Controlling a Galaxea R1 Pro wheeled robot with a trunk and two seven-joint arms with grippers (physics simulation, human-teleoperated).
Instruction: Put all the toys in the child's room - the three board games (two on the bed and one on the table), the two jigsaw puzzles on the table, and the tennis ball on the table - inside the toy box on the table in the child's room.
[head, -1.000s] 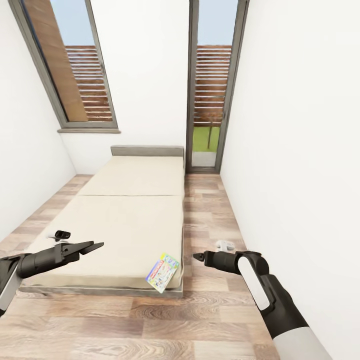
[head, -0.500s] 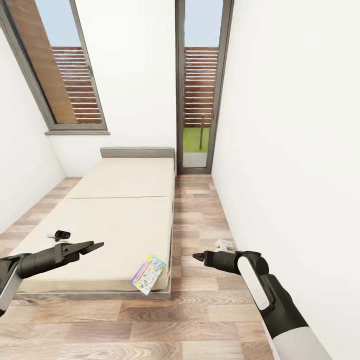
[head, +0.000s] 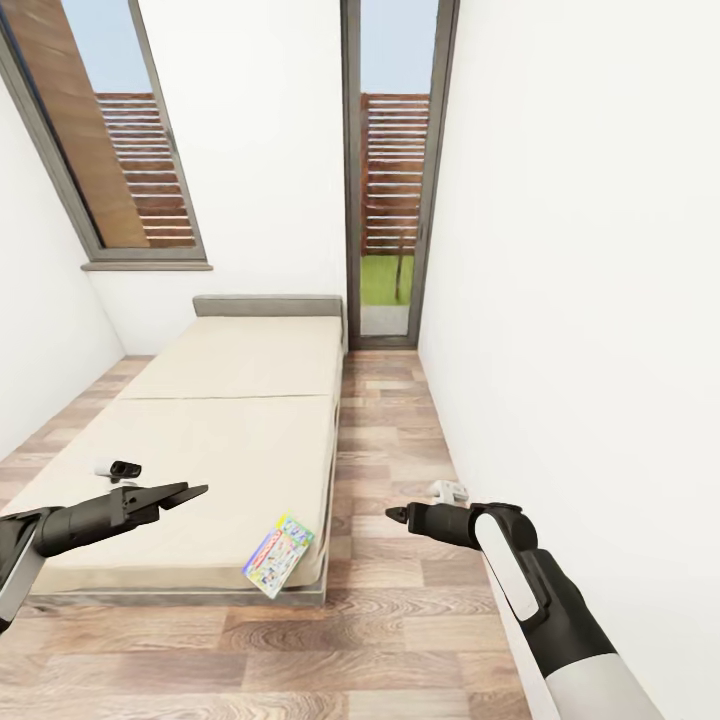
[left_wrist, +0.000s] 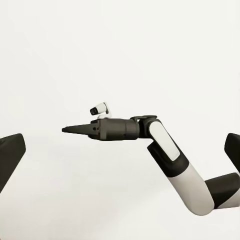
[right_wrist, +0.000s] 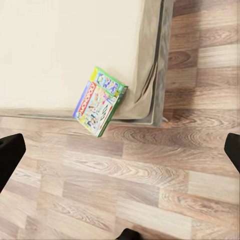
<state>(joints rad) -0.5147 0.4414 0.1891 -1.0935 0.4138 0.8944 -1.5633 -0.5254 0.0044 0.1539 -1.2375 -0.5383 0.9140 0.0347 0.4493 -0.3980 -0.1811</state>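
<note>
Both arms reach forward, holding nothing. The left tool (head: 190, 491) hovers over the bed's near part with its fingers released. The right tool (head: 392, 514), over the plank floor (head: 380, 640), has its fingers spread wide open. The Monopoly board game (head: 276, 555) lies on the bed (head: 230, 400), overhanging its near corner.

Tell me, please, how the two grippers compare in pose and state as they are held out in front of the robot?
The left gripper points toward the bed with its fingers visibly parted; the right gripper points inward over the wood floor with its fingers also wide apart. Both are empty and level, and neither touches the Monopoly carton.
</note>
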